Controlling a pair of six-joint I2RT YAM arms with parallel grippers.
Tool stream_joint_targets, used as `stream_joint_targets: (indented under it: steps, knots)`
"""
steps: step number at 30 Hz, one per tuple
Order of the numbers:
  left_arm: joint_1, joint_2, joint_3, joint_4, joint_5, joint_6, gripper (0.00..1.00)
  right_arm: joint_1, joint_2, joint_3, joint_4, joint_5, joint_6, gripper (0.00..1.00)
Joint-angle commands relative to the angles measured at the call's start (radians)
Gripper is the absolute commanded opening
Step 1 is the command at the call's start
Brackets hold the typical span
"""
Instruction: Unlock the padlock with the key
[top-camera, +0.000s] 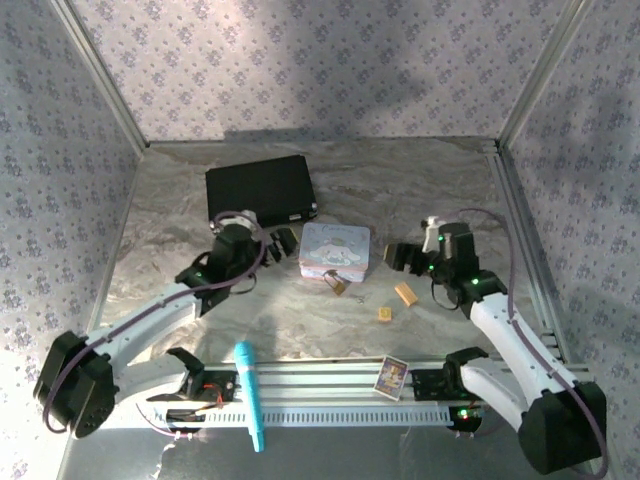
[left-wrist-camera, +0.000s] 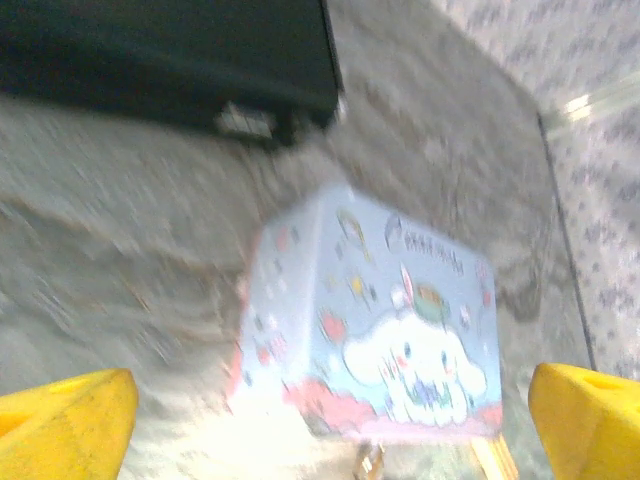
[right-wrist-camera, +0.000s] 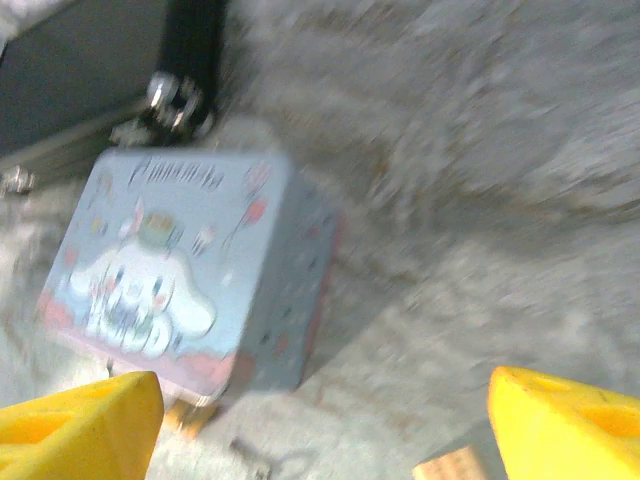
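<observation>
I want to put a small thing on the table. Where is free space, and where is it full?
Bare table lies far right, between the black case and the right wall, and left of the left arm, up to the wall. It is crowded around the pastel tin: padlock, tan block, tan cube, left gripper and right gripper are close.

The padlock (top-camera: 339, 285) is brass-yellow, the tin (top-camera: 335, 247) pastel blue, the case (top-camera: 260, 188) black.

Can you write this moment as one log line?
left tool open, empty | right tool open, empty | small brass padlock at near edge of pastel cartoon tin | thin silvery key loose nearby, ungrasped
</observation>
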Motion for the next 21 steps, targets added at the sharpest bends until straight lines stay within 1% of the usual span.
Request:
stream_joint_targets:
  steps: [1,3,5,8,13,16,18,21]
  knots:
    - [-0.120,0.032,0.049,-0.057,-0.124,-0.145,1.00,0.135,0.008,-0.035,-0.070,0.081,0.081,0.79]
    - [-0.192,0.064,0.056,-0.042,-0.123,-0.189,1.00,0.204,0.018,-0.060,-0.054,0.099,0.125,0.74]
    - [-0.243,0.089,0.049,-0.030,-0.127,-0.241,1.00,0.248,0.030,-0.090,-0.023,0.116,0.164,0.69]
    - [-0.290,0.124,0.029,0.009,-0.121,-0.284,0.99,0.300,0.058,-0.123,0.036,0.114,0.210,0.63]
    - [-0.304,0.157,-0.009,0.091,-0.085,-0.329,0.97,0.364,0.143,-0.123,0.074,0.128,0.228,0.54]
    - [-0.305,0.172,-0.011,0.104,-0.070,-0.325,0.95,0.381,0.204,-0.118,0.107,0.131,0.235,0.45]
    - [-0.310,0.176,-0.024,0.142,-0.064,-0.317,0.95,0.395,0.246,-0.106,0.127,0.128,0.241,0.43]
    - [-0.312,0.184,-0.021,0.123,-0.065,-0.325,0.95,0.417,0.301,-0.081,0.147,0.135,0.250,0.41]
